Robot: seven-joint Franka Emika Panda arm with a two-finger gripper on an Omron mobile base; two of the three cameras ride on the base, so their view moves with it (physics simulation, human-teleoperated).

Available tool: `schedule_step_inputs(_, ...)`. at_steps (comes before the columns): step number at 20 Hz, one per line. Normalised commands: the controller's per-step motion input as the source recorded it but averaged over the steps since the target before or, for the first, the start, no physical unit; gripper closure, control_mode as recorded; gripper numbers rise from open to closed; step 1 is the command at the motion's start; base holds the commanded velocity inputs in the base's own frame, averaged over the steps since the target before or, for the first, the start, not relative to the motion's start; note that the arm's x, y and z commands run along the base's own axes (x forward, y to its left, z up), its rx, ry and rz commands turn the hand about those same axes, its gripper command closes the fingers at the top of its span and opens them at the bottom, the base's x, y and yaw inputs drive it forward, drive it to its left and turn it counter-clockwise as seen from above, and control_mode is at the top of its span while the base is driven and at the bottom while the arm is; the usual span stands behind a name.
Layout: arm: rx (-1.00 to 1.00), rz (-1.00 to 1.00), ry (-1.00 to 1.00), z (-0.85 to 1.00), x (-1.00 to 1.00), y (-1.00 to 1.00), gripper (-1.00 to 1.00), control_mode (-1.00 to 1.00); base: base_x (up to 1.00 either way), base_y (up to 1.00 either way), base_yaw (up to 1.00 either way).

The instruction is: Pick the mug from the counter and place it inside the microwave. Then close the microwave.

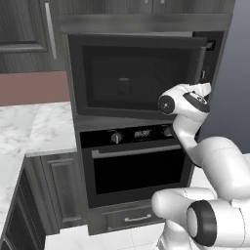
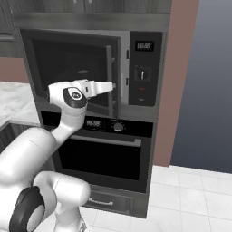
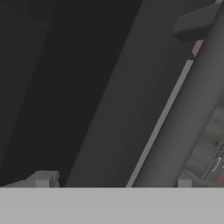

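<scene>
The mug (image 1: 124, 86) already sits inside the microwave (image 2: 144, 68), and the empty, spread gripper (image 3: 113, 181) presses near its almost closed door (image 1: 139, 75).

The microwave (image 1: 141, 78) opening was almost wholly blocked by its door (image 1: 136, 75); a narrow gap was left beside the control panel (image 2: 144, 68).

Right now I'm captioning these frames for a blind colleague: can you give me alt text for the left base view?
The microwave, built in above an oven, has its door almost shut, with the mug dimly visible through the dark window. The white arm reaches toward the door's right edge. White marble counter lies to the left.
</scene>
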Motion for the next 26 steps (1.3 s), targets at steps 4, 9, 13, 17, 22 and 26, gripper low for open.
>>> schedule_step_inputs(4,0.0,0.0,0.0,0.0,0.37,-0.14,-1.0,-1.0,0.0,0.0,0.0)
schedule_step_inputs(9,0.0,0.0,0.0,0.0,0.32,-0.12,-1.0,-1.0,0.0,0.0,0.0)
schedule_step_inputs(13,0.0,0.0,0.0,0.0,0.38,-0.13,-1.0,-1.0,0.0,0.0,0.0)
schedule_step_inputs(17,0.0,0.0,0.0,0.0,0.41,-0.16,-1.0,-1.0,0.0,0.0,0.0)
schedule_step_inputs(22,0.0,0.0,0.0,0.0,0.44,-0.23,-1.0,-1.0,0.0,0.0,0.0)
schedule_step_inputs(26,0.0,0.0,0.0,0.0,0.35,-0.21,-1.0,-1.0,0.0,0.0,0.0)
